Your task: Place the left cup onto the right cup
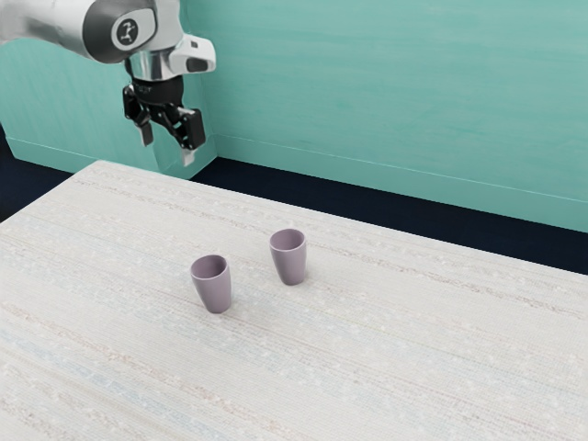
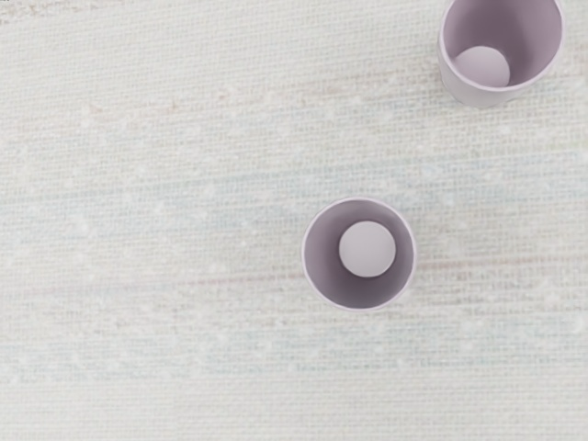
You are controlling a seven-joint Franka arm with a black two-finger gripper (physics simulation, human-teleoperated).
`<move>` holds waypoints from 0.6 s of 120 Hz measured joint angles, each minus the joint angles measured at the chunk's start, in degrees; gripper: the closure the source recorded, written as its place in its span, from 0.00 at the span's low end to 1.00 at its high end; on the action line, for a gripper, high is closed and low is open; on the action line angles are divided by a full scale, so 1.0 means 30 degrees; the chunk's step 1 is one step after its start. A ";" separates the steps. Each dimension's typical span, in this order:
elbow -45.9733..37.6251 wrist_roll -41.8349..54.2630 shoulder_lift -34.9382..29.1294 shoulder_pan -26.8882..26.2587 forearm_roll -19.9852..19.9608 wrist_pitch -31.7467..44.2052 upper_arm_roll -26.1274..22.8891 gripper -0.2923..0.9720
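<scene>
The gripper [image 1: 167,147] hangs high in the air, above the far edge of the table [image 1: 413,367], at the end of the arm which comes in from the exterior view's upper left. Its two black fingers [image 1: 189,147] point downward and stand apart from each other. Nothing is between them, so the gripper is open and it holds nothing.

The left cup [image 1: 212,283] stands on the table, well below the gripper and a little toward the exterior view's right of it. It is upright, with the mouth up, and it becomes narrower toward its base. The gripper is well apart from it and touches nothing. The right cup [image 1: 288,256] has the same pale purple colour and the same form. It stands upright too, farther from the gripper toward the exterior view's right. The two cups are near each other, but they do not touch; a bare strip of table lies between them. Both cups are empty.

In the wrist view the hand looks down on the pale, lightly striped table [image 2: 138,230]. One cup [image 2: 359,254] is almost straight under the hand, and its round bottom shows inside the rim. A second cup [image 2: 501,50] stands farther off from the hand. I cannot tell surely which of these two is the left cup.

Behind the gripper there is a teal wall [image 1: 413,83].
</scene>
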 joint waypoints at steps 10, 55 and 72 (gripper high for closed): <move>-0.0238 -0.0163 0.0059 -0.0057 -0.0044 0.0351 -0.0272 0.23; -0.1326 -0.0970 0.0190 -0.1055 -0.0343 0.1267 -0.0932 0.23; -0.2167 -0.1249 0.0054 -0.0981 -0.0409 0.1792 -0.1070 0.23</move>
